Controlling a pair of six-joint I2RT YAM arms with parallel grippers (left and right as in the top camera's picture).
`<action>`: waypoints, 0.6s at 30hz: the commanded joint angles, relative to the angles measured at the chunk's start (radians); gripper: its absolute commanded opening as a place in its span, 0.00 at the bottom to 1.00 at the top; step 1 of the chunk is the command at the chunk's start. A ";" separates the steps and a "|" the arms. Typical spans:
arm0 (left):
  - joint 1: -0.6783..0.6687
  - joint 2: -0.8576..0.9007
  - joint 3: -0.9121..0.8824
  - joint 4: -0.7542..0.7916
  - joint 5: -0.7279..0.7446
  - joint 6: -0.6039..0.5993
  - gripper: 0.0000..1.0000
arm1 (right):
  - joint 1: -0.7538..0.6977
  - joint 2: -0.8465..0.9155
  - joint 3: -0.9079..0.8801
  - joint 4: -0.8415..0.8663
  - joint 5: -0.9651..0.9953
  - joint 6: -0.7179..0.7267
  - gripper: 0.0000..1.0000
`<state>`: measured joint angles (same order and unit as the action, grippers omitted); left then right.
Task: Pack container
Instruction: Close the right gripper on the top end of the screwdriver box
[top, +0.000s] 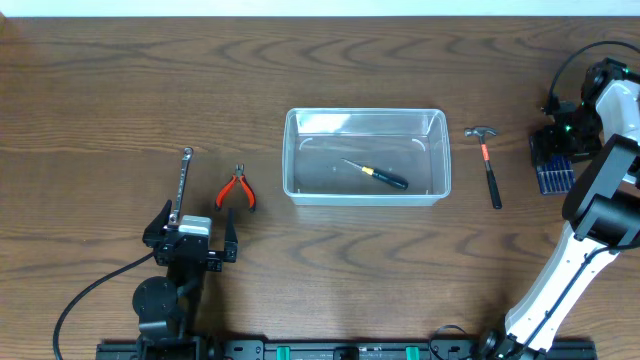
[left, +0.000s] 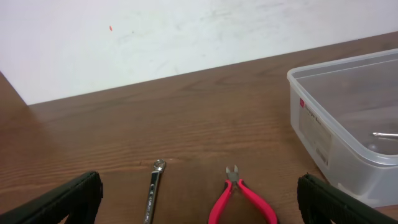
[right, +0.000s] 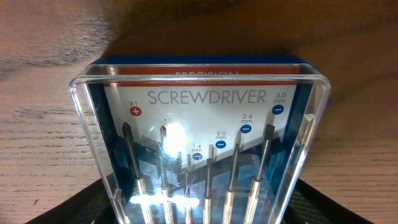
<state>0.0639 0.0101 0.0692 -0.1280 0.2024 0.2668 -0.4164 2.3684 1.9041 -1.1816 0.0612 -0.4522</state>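
Note:
The clear plastic container (top: 291, 150) stands mid-table with a black-handled screwdriver (top: 378, 175) inside; its left end also shows in the left wrist view (left: 323, 134). My left gripper (top: 197, 224) is open and empty, raised well above the table just in front of a silver wrench (top: 181, 185) and red-handled pliers (top: 237, 190). Both lie between its fingers (left: 199, 202) in the left wrist view: the wrench (left: 152, 193) and the pliers (left: 239, 199). My right gripper (top: 560, 140) is at the far right, its fingers (right: 205, 214) straddling a clear-lidded precision screwdriver set (right: 205, 124) that lies on the table (top: 552, 175).
A small hammer (top: 490, 165) with an orange and black handle lies just right of the container. A white wall runs behind the table's far edge. The right arm's white links reach up from the bottom right (top: 560, 270).

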 joint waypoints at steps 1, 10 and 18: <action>0.004 -0.006 -0.029 -0.008 -0.005 0.009 0.98 | -0.004 0.007 -0.008 0.003 0.014 0.006 0.72; 0.004 -0.006 -0.029 -0.008 -0.005 0.009 0.98 | -0.004 0.007 -0.008 0.003 0.014 0.006 0.66; 0.004 -0.006 -0.029 -0.008 -0.005 0.009 0.98 | -0.003 0.007 -0.008 0.000 0.014 0.011 0.55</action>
<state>0.0639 0.0101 0.0692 -0.1280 0.2028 0.2668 -0.4160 2.3684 1.9041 -1.1820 0.0635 -0.4522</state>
